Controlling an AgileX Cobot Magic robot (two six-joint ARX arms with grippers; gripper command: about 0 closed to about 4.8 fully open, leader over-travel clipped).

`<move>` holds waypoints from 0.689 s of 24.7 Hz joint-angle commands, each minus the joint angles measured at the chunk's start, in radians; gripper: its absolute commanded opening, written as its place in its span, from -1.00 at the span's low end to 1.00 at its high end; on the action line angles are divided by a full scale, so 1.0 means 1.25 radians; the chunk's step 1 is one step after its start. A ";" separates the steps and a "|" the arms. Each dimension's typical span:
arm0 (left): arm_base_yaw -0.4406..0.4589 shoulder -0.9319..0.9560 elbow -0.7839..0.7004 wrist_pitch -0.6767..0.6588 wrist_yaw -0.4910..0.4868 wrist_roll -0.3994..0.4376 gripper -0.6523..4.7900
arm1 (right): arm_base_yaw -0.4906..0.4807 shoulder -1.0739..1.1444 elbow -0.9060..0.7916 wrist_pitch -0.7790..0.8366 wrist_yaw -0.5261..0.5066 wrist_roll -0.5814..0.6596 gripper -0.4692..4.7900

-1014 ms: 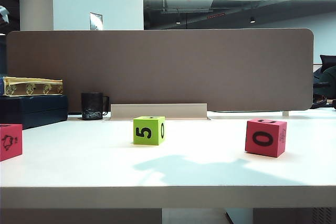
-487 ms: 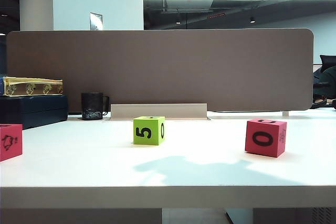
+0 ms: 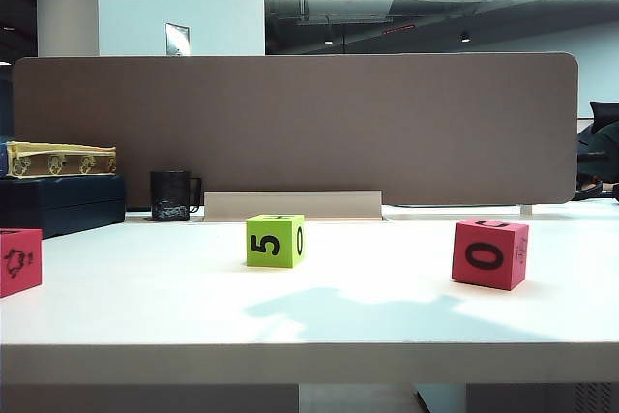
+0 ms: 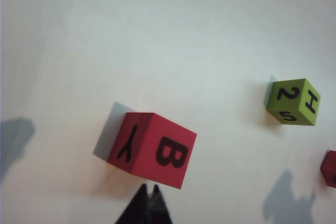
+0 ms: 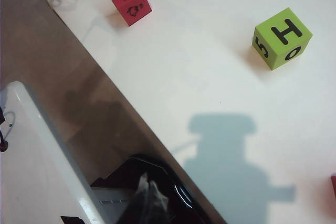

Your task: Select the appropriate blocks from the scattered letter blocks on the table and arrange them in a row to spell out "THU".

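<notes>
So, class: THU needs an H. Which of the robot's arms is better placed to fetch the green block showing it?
Probably the left. The shut left gripper hangs over the table, green block nearby. The shut right gripper sits off the table's edge, farther away.

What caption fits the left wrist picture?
Shut left tool hovering beside a red foam cube showing Y and B, lime green foam cube farther off.

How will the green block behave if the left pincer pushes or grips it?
The green block is a flat-faced cube resting flat on the table, so it should slide, not roll. Its matte, foam-like look suggests it is light and may give slightly under grip. The left pincer is shut and must open first.
</notes>
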 commanded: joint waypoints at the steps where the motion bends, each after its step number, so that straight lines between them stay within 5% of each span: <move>1: 0.002 -0.001 0.003 0.002 0.004 -0.002 -0.78 | 0.002 -0.003 0.003 0.006 0.001 -0.006 -0.84; 11: -0.002 -0.001 0.003 -0.007 -0.045 0.030 -0.78 | 0.001 -0.003 0.003 -0.005 0.013 -0.005 -0.84; 17: -0.279 -0.001 0.003 -0.047 -0.303 0.080 -0.78 | 0.001 -0.003 0.003 -0.007 0.049 -0.006 -0.84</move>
